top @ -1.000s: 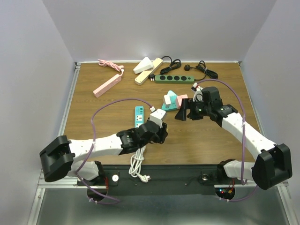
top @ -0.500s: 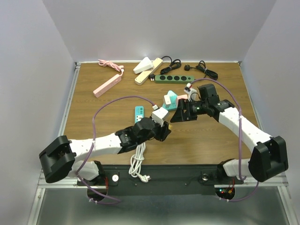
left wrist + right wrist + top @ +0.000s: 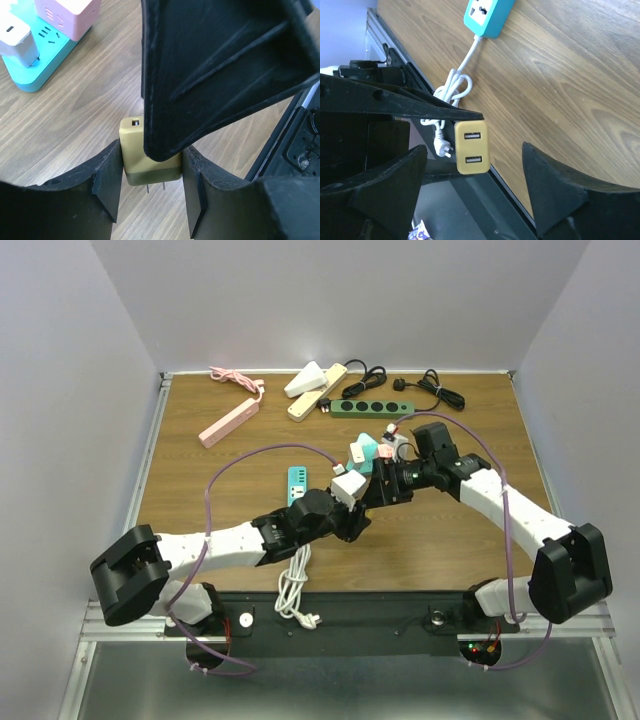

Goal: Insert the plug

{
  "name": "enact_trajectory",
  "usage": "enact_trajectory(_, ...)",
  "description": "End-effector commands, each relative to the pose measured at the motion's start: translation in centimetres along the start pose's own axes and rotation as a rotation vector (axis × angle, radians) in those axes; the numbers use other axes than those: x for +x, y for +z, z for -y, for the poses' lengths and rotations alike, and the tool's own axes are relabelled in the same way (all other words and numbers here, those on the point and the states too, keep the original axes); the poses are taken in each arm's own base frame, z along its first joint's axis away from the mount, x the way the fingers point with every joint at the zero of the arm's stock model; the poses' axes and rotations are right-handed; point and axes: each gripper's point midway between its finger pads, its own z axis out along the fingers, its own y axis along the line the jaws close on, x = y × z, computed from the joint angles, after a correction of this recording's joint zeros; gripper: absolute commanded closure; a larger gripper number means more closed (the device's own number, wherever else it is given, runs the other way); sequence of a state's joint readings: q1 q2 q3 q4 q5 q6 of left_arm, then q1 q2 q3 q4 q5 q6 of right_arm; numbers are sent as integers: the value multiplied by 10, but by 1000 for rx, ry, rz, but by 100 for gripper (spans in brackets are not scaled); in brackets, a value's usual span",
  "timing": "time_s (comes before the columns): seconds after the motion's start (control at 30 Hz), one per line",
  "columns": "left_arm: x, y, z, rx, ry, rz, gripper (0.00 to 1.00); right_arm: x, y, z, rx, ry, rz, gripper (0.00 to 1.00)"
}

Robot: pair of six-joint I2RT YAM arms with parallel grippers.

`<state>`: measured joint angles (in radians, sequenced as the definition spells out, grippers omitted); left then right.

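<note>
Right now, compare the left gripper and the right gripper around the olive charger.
The left gripper is shut on the sides of the olive charger. The right gripper is open, straddling it with gaps on either side. The left gripper has the prong end farthest from its camera, while the right gripper faces the two-port end. Both are black two-finger grippers meeting at the same charger.

A finger [image 3: 220,75] of the right gripper [image 3: 472,170] hides much of the mustard plug [image 3: 132,150]; the teal power strip [image 3: 487,15] is cropped.
</note>
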<state>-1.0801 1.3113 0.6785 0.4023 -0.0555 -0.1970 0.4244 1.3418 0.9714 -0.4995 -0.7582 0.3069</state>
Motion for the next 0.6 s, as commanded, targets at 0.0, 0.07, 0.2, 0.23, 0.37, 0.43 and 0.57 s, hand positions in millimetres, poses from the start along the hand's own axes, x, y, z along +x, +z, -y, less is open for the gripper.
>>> enact_trajectory(0.0,-41,2,13,42,2,118,100,1,7,-6,-39,-29,-11,22)
enact_trajectory(0.07,-43,2,14,44,1,125,100,6,11,-5,-43,-25,-31,26)
enact_trajectory(0.2,-44,2,12,36,3,132,100,14,19,-8,-62,-28,-65,43)
enact_trajectory(0.23,-44,2,12,35,5,130,100,16,20,-8,-67,-26,-72,50)
enact_trajectory(0.37,-44,2,9,14,-16,134,100,18,21,-14,-108,-28,-89,86)
enact_trajectory(0.43,-47,1,2,-23,-38,146,81,15,21,-12,-97,-29,-81,100)
enact_trajectory(0.57,-44,-5,-13,-95,-91,161,20,2,24,4,9,-34,-31,99)
